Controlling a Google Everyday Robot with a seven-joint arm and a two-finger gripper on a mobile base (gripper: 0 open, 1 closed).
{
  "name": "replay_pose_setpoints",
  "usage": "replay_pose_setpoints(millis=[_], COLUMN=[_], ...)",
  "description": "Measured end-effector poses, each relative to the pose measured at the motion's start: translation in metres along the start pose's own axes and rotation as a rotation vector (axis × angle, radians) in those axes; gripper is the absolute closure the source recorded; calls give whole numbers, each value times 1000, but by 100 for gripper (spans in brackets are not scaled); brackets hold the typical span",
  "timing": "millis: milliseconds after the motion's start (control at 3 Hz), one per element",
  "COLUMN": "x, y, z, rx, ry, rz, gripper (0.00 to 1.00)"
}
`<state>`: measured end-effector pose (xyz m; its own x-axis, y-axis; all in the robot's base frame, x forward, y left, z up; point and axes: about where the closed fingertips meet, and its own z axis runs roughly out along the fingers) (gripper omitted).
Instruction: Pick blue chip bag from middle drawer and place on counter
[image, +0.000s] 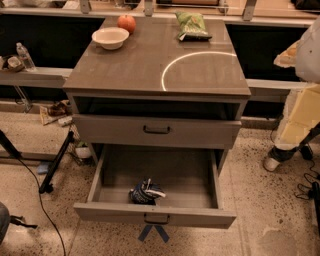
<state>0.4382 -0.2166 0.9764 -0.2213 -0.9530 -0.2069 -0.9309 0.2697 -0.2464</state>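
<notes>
The blue chip bag (145, 192) is a small crumpled dark-blue bag with white markings. It lies inside the middle drawer (155, 216), near the front wall and a little left of centre. That drawer is pulled fully open, with its dark handle at the front. The counter (150, 65) is the cabinet's flat grey-brown top, marked with a white arc. The gripper is in view at the right edge, open beside the counter.
On the counter stand a white bowl (110, 37), an orange-red fruit (126, 23) and a green chip bag (191, 25), all at the back. The upper drawer (156, 131) is nearly shut. The blurred white and yellow gripper and arm are at right. Cables and a black stand (55, 165) lie on the floor at left.
</notes>
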Motion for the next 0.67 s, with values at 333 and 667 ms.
replay_pose_setpoints(millis=[333, 667], x=[-1, -4], y=[0, 8], z=[0, 38], rx=[3, -41], ry=[-9, -72], rz=[10, 133], gripper=[0, 0])
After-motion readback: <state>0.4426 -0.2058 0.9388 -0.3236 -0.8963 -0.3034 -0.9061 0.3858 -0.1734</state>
